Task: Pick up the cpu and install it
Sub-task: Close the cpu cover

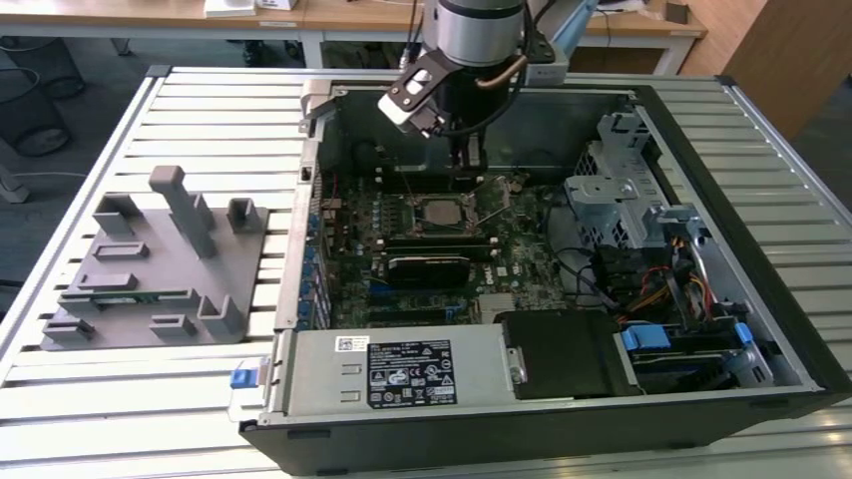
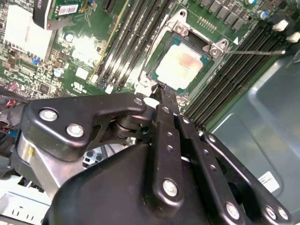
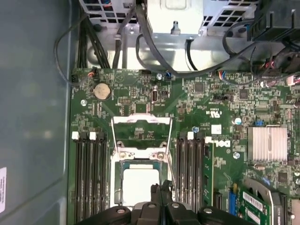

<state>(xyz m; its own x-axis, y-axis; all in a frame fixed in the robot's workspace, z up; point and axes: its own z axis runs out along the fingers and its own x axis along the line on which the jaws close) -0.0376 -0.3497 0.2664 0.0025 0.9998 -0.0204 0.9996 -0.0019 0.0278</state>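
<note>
The gripper (image 3: 161, 187) is clenched: in both wrist views its two black fingers (image 2: 161, 101) press together with nothing between them. The cpu (image 3: 139, 185), silver-topped, lies flat in its socket (image 3: 118, 187) on the green board (image 3: 211, 103), apart from the fingers. The fingertips hover just beside the cpu's edge, over the socket rim. The metal latch frame (image 3: 140, 121) stands swung open off the socket. Rows of memory slots (image 3: 89, 173) flank the socket on both sides.

In the exterior view the gripper (image 1: 462, 165) hangs inside the open case (image 1: 745, 160), at about 1 o'clock from the cpu (image 1: 444, 211) and close to it. A grey jig (image 1: 147, 269) rests on the slatted table (image 1: 200, 110), close by at 9 o'clock from the case
</note>
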